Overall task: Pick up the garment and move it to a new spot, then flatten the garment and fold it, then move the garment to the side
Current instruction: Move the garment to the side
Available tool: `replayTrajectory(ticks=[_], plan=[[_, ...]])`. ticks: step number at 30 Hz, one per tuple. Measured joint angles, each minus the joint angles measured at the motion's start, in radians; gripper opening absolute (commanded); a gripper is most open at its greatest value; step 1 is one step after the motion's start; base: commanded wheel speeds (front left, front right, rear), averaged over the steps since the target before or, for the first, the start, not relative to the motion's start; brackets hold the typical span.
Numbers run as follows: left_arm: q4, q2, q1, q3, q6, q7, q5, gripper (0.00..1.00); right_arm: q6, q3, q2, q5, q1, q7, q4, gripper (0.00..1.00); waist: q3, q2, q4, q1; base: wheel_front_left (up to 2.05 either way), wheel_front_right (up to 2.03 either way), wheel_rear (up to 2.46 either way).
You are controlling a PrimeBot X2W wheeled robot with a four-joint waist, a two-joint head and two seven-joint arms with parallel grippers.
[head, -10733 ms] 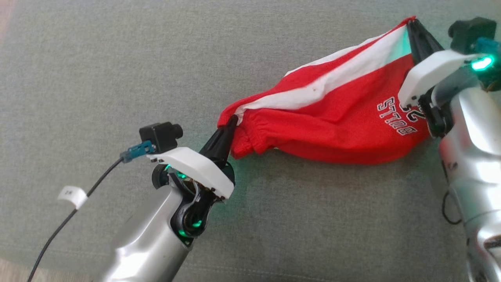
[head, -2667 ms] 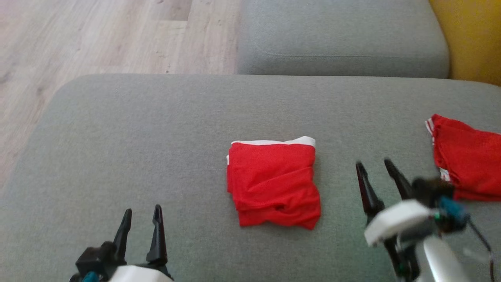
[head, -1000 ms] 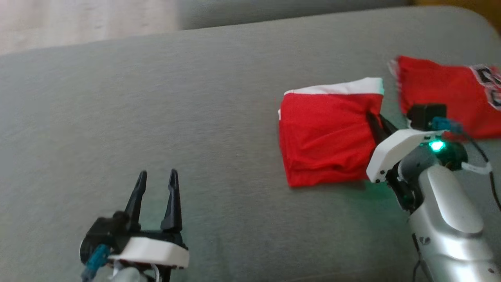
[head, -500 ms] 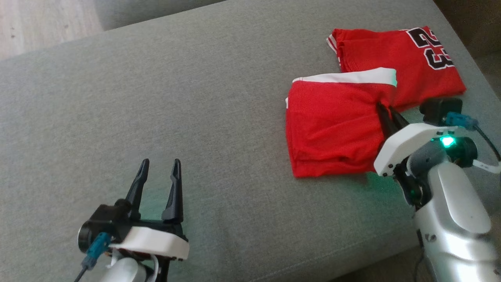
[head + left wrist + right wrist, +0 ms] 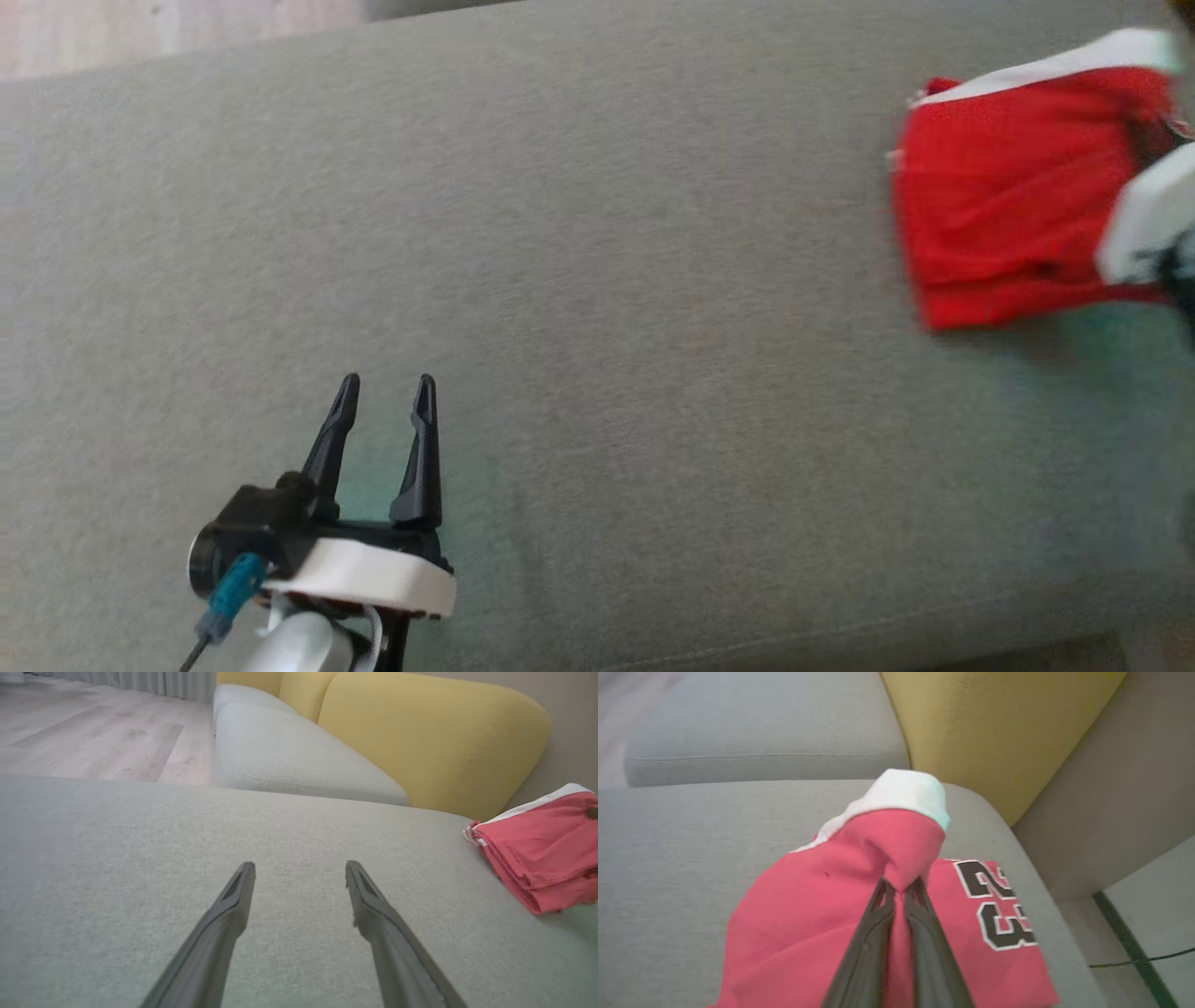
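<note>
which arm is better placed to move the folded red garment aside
Right. The right gripper is shut on an edge of the folded red garment, next to the numbered jersey. The left gripper is open over the grey cushion, apart from it.

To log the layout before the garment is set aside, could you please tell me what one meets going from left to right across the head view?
Left gripper, open above the grey cushion → folded red garment → white wrist cover of the right arm, at the frame's edge.
</note>
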Motion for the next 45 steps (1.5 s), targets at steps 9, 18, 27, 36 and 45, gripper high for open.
replayTrajectory(ticks=[9,18,27,36,45], plan=[[-0.015,0.0,-0.023,-0.005,0.0,0.0,0.002,1.0,0.0,-0.047,-0.16,-0.053,-0.095,0.014,0.121,0.0,0.062,0.0,0.105,0.0001,0.0,0.0,0.0],[-0.016,0.0,-0.04,-0.012,0.006,0.0,0.01,1.0,0.0,-0.119,-0.166,-0.168,-0.113,-0.018,0.215,1.0,0.102,0.0,0.138,0.0002,0.0,0.0,0.0],[-0.012,0.0,-0.04,-0.012,0.009,0.0,0.009,1.0,0.0,-0.157,-0.114,-0.242,-0.142,-0.069,0.199,1.0,0.069,0.0,0.107,0.0,0.0,0.0,0.0],[0.016,0.001,-0.04,0.013,0.008,-0.002,-0.023,1.0,0.0,-0.08,-0.043,-0.171,-0.144,-0.129,0.097,1.0,-0.014,0.0,0.085,-0.0001,0.0,0.0,0.0],[0.099,0.005,-0.011,0.068,0.009,-0.028,-0.069,1.0,0.0,-0.064,0.082,-0.109,0.075,-0.245,-0.054,1.0,-0.135,0.0,0.1,-0.0002,0.0,0.0,0.0]])
